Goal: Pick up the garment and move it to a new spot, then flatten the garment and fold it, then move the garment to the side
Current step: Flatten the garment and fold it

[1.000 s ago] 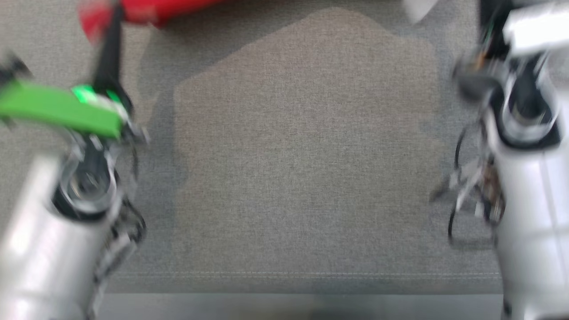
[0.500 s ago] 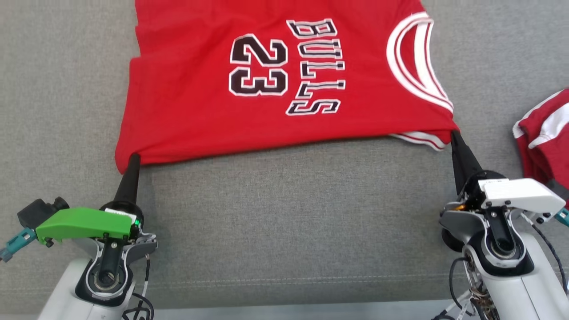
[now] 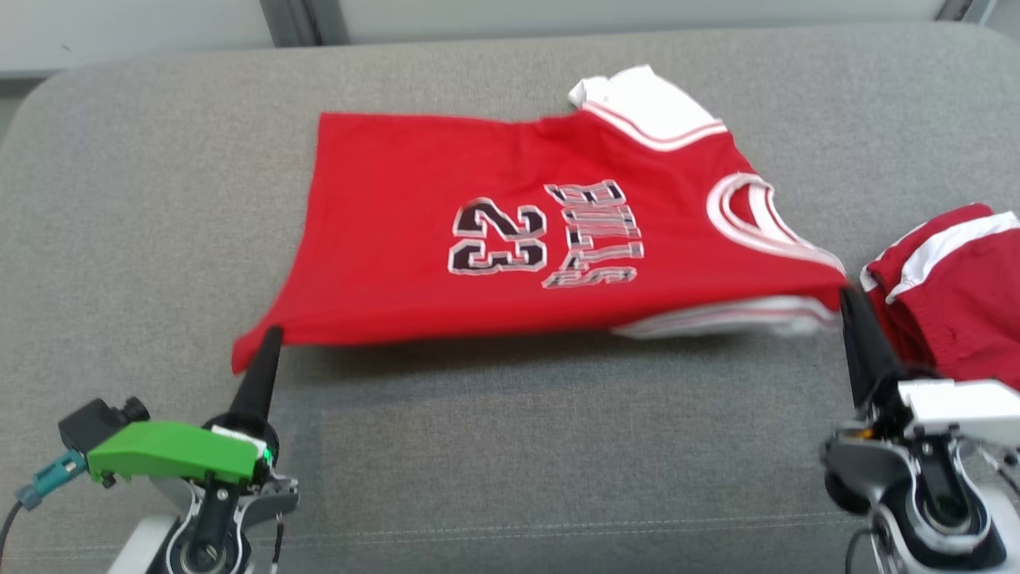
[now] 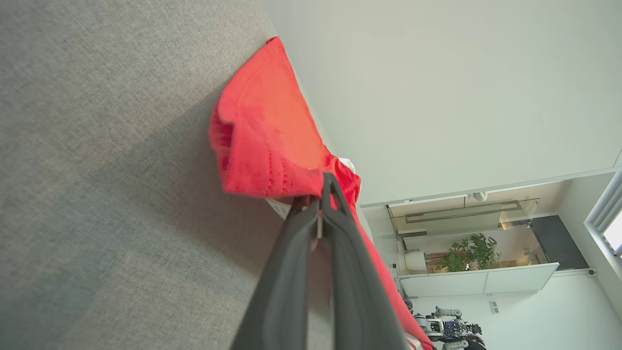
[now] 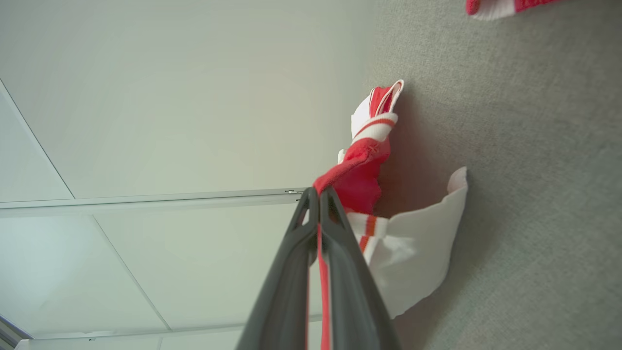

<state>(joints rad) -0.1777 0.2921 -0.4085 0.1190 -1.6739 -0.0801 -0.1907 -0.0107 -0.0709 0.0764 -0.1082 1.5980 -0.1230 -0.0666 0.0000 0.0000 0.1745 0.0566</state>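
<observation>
Pinching tight, both sets of jaws are pressed together on cloth. The left gripper (image 3: 272,335) has the hem corner of the red jersey (image 3: 510,239) at the lower left of the head view. The right gripper (image 3: 847,296) has the armhole corner at the right, white trim bunched at its tips.

Between them the near edge is pulled taut and lifted, with a shadow under it on the grey cushion (image 3: 510,446). The far edge rests on the cushion toward the top of the frame, and a white flap is turned over at the upper right.

So the pick-up looks done and the spreading is under way. I'd say smoothing, folding and moving it aside are all left.

Both arms sit low in the bottom corners, well apart, fingers pointing up the frame. A second red-and-white garment (image 3: 948,303) lies just beside the right fingers.
</observation>
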